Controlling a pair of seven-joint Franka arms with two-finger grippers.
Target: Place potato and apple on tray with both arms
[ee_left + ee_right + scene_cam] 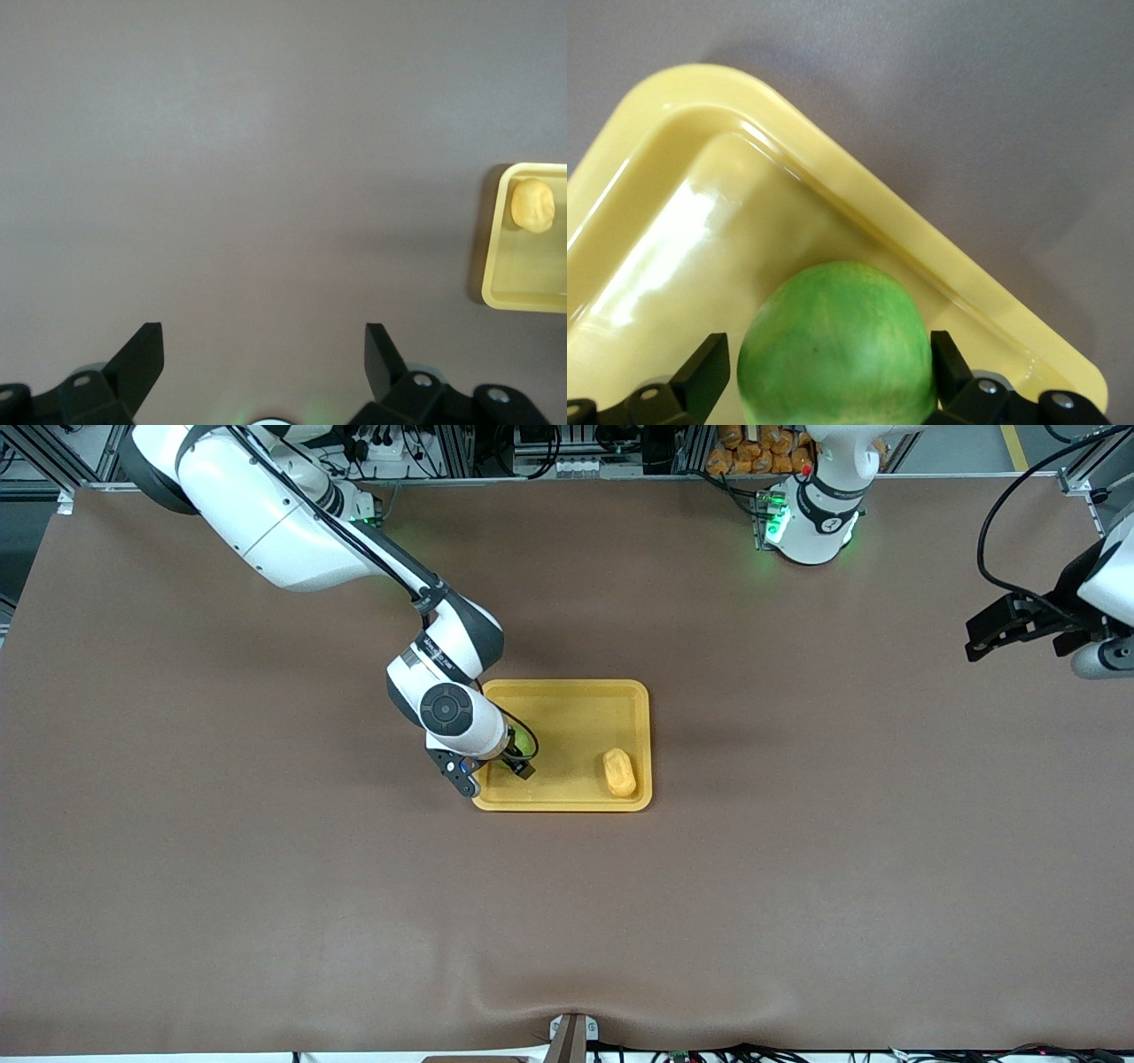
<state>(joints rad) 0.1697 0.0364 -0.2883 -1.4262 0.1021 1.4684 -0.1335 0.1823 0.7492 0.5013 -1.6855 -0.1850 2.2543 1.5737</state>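
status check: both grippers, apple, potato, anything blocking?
Right gripper over tray, fingers around apple. Left gripper open, waiting over bare table at its end. Potato in tray. Nothing blocking.

Brown matte counter with rumpled near edge, pile of orange-brown lumps past its top edge, metal framing and cables there
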